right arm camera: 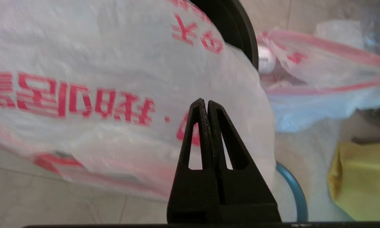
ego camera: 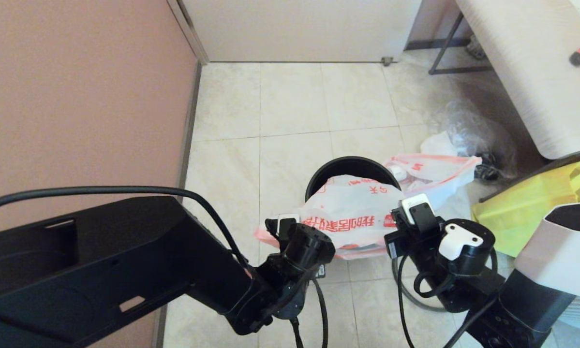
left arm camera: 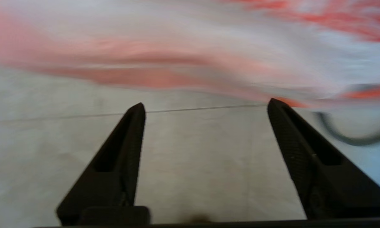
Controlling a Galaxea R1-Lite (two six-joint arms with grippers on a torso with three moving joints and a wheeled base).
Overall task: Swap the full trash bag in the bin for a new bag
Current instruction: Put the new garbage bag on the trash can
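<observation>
The black bin (ego camera: 340, 166) stands on the tiled floor ahead. The new bag (ego camera: 352, 212), white with red characters, is draped over its near side and hangs clear of the floor. My left gripper (left arm camera: 205, 106) is open low at the bag's left bottom edge (left arm camera: 183, 76), with only floor tile between its fingers. My right gripper (right arm camera: 206, 101) is shut on the bag's right side (right arm camera: 113, 63), holding it. The full trash bag (ego camera: 435, 171), white with pink-red edges, lies on the floor right of the bin.
A dark hoop (right arm camera: 296, 193) lies on the floor under the new bag's right end. A clear plastic bag (ego camera: 473, 128) and a yellow tote (ego camera: 531, 212) sit to the right by a white table (ego camera: 527, 63). A pink wall (ego camera: 77, 96) runs along the left.
</observation>
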